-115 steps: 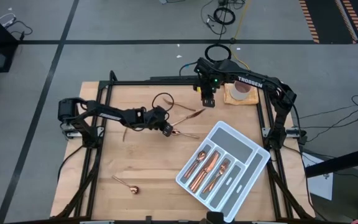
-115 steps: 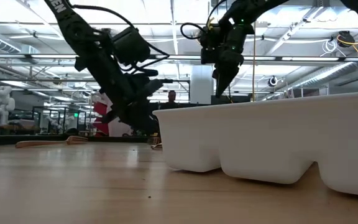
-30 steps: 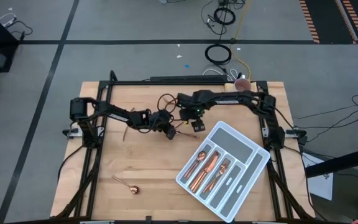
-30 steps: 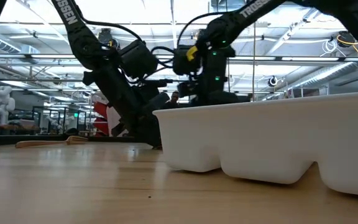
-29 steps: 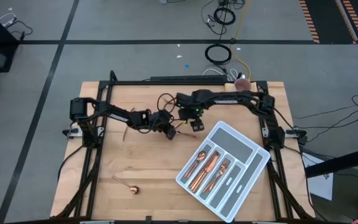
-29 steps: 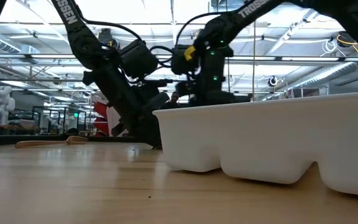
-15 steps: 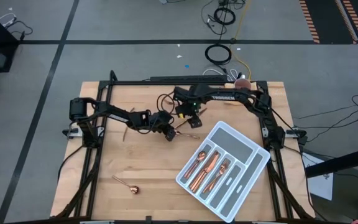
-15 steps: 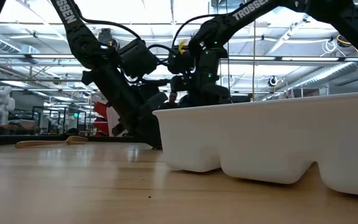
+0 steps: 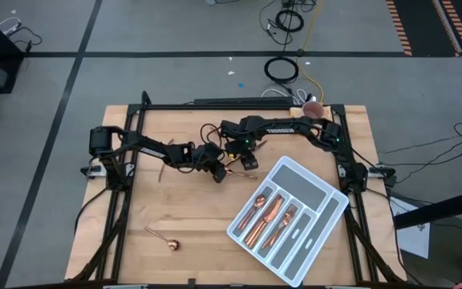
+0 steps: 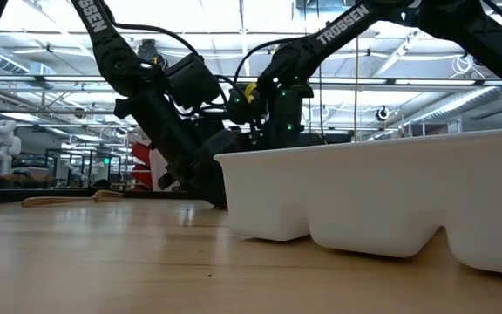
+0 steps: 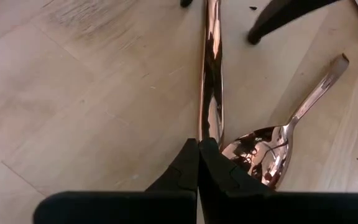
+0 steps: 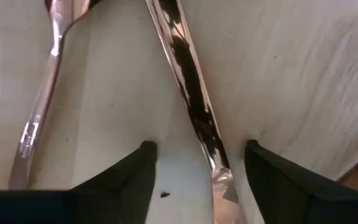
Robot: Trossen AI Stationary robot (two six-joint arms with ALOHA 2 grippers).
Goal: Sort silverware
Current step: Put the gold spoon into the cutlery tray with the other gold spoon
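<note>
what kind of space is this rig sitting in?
Probably a big open robotics lab or industrial hall. The low view shows a high ceiling with long light strips and a white humanoid figure far back; the high view shows grey concrete floor with tape lines and loose cables around the wooden table.

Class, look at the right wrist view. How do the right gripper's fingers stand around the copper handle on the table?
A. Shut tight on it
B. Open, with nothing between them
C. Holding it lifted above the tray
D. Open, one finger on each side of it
D: the right gripper is open, its dark fingers spread to either side of the handle, which lies on the table between them.
</note>
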